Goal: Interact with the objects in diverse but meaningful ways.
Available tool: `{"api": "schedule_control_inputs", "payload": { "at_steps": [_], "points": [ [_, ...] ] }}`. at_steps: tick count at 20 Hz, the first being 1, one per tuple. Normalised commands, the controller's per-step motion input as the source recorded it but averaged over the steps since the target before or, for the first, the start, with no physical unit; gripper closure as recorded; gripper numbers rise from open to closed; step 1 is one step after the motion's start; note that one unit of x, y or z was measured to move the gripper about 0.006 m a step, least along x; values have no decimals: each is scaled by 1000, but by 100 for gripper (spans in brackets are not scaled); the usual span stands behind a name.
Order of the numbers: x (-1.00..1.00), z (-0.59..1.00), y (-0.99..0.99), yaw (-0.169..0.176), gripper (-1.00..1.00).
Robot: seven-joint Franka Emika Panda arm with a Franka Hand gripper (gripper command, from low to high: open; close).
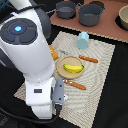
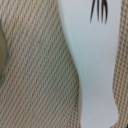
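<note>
While pincer is open, yellow banana (image 1: 73, 68) lies lengthwise across exterior view, ends sideways.

You have a dark table (image 1: 119, 75) carrying a woven beige placemat (image 1: 102, 65) and, at the far side, a brown board (image 1: 107, 31), where two grey pots (image 1: 65, 9) and a tan bowl (image 1: 123, 18) stand.

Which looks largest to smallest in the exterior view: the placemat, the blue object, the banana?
1. Placemat, by far.
2. and 3. Banana and blue object look about alike; the object sits farther from the camera, so no ranking.
</note>
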Motion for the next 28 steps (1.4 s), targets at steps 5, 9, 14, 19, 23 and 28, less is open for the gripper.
{"api": "schedule_control_inputs", "payload": {
  "at_steps": [5,9,14,19,23,28],
  "points": [
    [269,0,-5,1,100],
    [294,0,-21,0,100],
    [325,-3,-8,0,100],
    [323,-34,-46,0,100],
    [298,-30,-79,0,100],
    [261,12,-59,-1,100]
  ]
}}
